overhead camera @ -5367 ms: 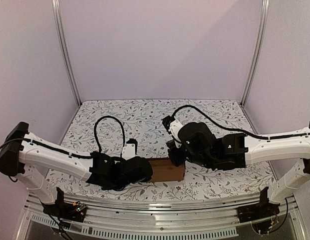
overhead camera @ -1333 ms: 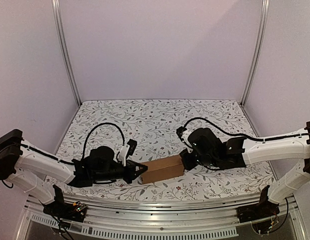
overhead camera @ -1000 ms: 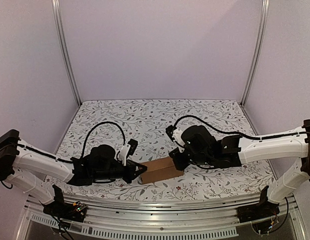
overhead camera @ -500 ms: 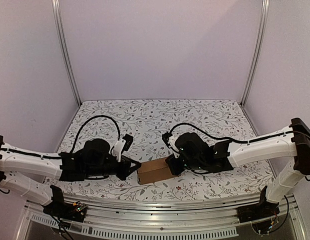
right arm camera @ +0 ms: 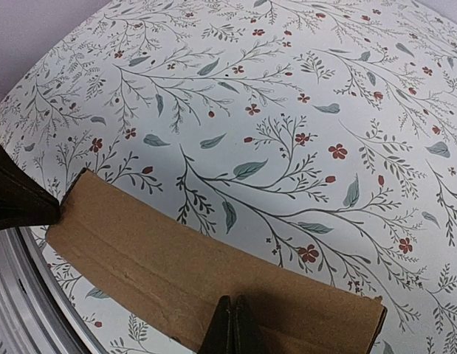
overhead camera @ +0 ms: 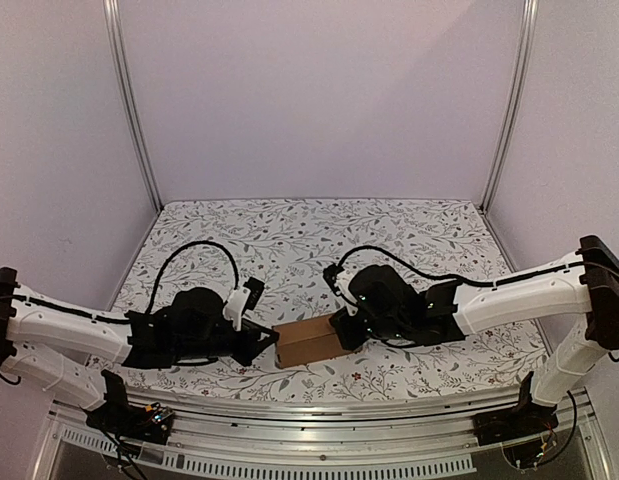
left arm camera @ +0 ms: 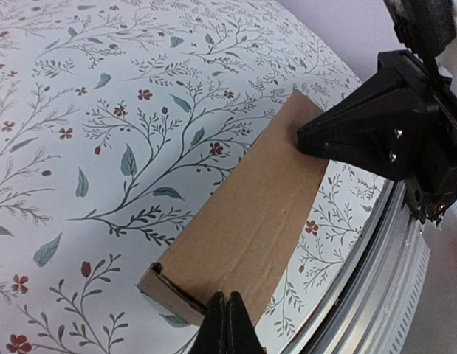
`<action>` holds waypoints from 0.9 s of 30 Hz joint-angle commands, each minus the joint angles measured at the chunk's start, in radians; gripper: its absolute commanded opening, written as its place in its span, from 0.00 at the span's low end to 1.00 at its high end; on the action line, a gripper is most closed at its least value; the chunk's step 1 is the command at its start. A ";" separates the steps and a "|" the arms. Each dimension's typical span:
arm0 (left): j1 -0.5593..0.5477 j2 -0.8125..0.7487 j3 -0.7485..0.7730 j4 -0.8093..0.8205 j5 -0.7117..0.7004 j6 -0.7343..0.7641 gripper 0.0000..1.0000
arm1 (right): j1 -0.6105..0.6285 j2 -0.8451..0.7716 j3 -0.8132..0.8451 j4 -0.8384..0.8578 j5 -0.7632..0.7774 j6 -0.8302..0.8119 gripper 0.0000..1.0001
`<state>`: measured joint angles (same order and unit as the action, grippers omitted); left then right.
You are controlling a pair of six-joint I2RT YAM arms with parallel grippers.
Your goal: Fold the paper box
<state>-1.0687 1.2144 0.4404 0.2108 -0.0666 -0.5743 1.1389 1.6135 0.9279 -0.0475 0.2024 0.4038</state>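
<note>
The paper box [overhead camera: 307, 341] is a small closed brown cardboard box lying flat on the flowered table [overhead camera: 289, 240], near its front edge. My left gripper [overhead camera: 270, 340] is shut, its tip against the box's left end. My right gripper [overhead camera: 341, 333] is shut too, its tip on the box's right end. In the left wrist view the shut fingertips [left arm camera: 227, 318] touch the near end of the box [left arm camera: 250, 221], with the right gripper [left arm camera: 361, 136] at the far end. In the right wrist view the shut tips [right arm camera: 232, 321] rest on the box [right arm camera: 162, 273] top, and the left gripper [right arm camera: 18, 199] meets its far corner.
A metal rail [overhead camera: 319, 425] runs along the table's front edge, just below the box. Upright frame posts [overhead camera: 129, 110] stand at the back corners. Black cables [overhead camera: 204, 255] loop above both wrists.
Both arms and the box have shifted left along the front edge over the last second. The box stays pinched between the two shut tips.
</note>
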 commanded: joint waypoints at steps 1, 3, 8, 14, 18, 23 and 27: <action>0.016 0.099 -0.044 0.077 0.034 -0.039 0.00 | 0.005 0.033 -0.026 -0.053 -0.027 0.011 0.00; 0.016 0.127 -0.046 0.077 0.037 -0.043 0.00 | 0.005 0.027 -0.030 -0.054 -0.024 0.012 0.00; 0.016 0.106 -0.039 0.046 0.027 -0.028 0.00 | 0.006 0.017 -0.032 -0.058 -0.016 0.015 0.00; 0.016 0.057 0.006 -0.029 0.001 0.006 0.00 | 0.006 0.003 -0.015 -0.069 0.009 0.002 0.02; 0.017 0.028 0.053 -0.087 -0.012 0.028 0.01 | 0.005 -0.029 0.005 -0.101 0.041 -0.033 0.07; 0.018 -0.029 0.145 -0.187 -0.064 0.075 0.18 | 0.005 -0.106 0.011 -0.145 0.073 -0.070 0.12; 0.028 -0.043 0.221 -0.284 -0.122 0.131 0.38 | 0.005 -0.163 0.000 -0.173 0.087 -0.076 0.13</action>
<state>-1.0622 1.1954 0.5850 0.0498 -0.1184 -0.5175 1.1389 1.5223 0.9279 -0.1638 0.2535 0.3515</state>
